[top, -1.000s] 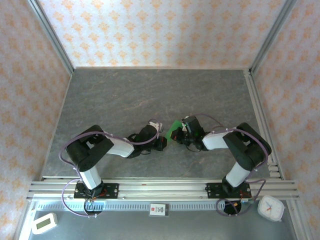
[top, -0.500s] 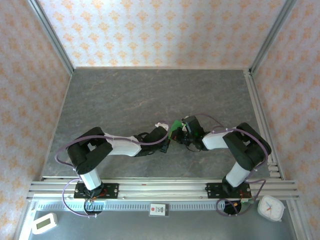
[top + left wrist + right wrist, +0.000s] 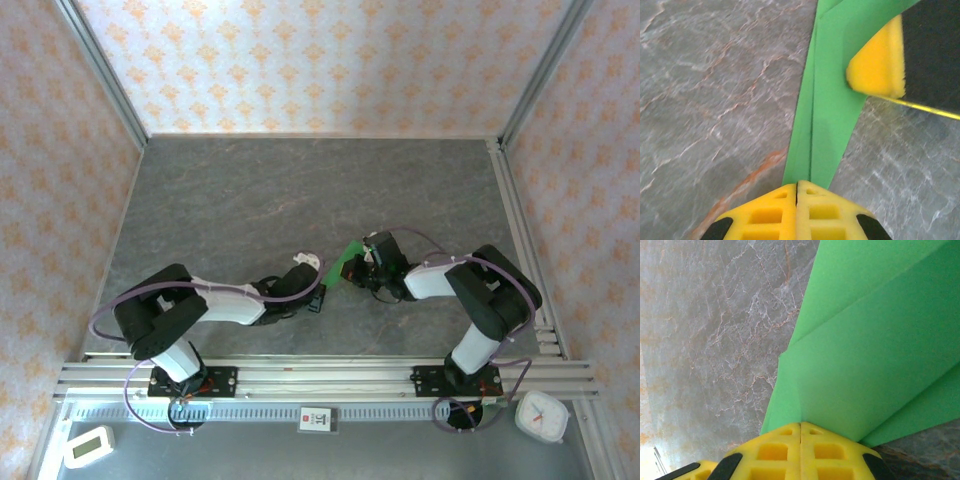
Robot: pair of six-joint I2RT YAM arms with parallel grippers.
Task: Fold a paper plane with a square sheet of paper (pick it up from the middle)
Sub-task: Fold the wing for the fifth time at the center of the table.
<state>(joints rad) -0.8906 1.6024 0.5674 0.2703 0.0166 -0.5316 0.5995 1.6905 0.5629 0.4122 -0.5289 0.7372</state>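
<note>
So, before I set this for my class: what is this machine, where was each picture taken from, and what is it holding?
These are two robot arms, the left arm and the right arm, bolted at the near edge of a grey table. The wide picture looks down from above and behind them. The two close-ups come from a camera on each wrist; the yellow blocks at the bottom are that arm's jaws. Both pairs of jaws are shut on one piece of folded green paper, held between them.

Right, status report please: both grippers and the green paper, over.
Left gripper shut on paper. Right gripper shut on its middle part. Paper folded, creased, spanning both. Nothing in the way.
</note>
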